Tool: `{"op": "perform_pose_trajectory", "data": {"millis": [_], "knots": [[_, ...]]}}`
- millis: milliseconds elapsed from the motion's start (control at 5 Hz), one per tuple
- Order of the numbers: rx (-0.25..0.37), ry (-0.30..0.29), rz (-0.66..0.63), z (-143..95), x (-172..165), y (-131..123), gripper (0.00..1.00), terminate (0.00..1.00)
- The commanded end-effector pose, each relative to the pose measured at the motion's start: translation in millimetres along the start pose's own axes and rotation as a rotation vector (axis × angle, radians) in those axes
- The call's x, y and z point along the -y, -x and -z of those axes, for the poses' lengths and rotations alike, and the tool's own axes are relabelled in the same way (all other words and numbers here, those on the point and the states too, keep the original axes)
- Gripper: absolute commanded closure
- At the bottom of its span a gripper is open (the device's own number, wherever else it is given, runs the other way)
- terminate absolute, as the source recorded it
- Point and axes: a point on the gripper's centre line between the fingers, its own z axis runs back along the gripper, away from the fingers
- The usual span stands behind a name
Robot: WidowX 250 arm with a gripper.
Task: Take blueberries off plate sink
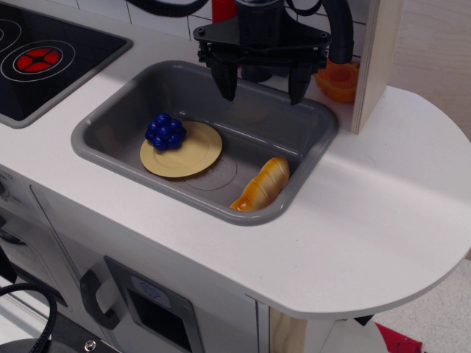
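Gripper (262, 87) hangs open over the sink (309, 151); I worry a low grab at the berries (165, 132) drags the plate (188, 154) too.

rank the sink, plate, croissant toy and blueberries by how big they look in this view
1. sink, by far the largest; it holds the other three
2. plate
3. croissant toy, narrower than the plate and covering less area, though it leans on the sink wall, so its full length is uncertain
4. blueberries, smallest
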Motion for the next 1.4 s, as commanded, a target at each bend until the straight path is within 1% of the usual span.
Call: {"op": "perform_pose_trajectory", "data": {"millis": [0, 400, 600, 800, 1000, 1200], "knots": [[0.000, 0.000, 0.000, 0, 0, 0, 0.00, 0.00], [0.031, -0.050, -0.134, 17, -50, -28, 0.00, 0.00], [0.057, -0.087, -0.219, 29, -79, -33, 0.00, 0.00], [0.075, -0.105, -0.302, 40, -99, -39, 0.00, 0.00], [0.076, -0.114, -0.328, 51, -106, -43, 0.00, 0.00], [0.054, -0.116, -0.345, 66, -113, -44, 0.00, 0.00]]}}
